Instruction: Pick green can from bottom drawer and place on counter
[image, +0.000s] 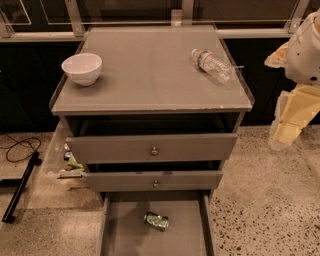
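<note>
The green can (156, 221) lies on its side in the open bottom drawer (125, 235), near the middle of the grey tray and clear of its side walls. Above it, two knobbed drawers (154, 148) stand slightly pulled out. On the counter (150, 80) sit a white bowl (82, 68) at the left and a clear water bottle (212, 64) lying at the right. The arm (305, 47) hangs at the right edge, angled downward. Its pale claw (283, 134) is beside the counter, above the floor and well apart from the can. The claw is open.
</note>
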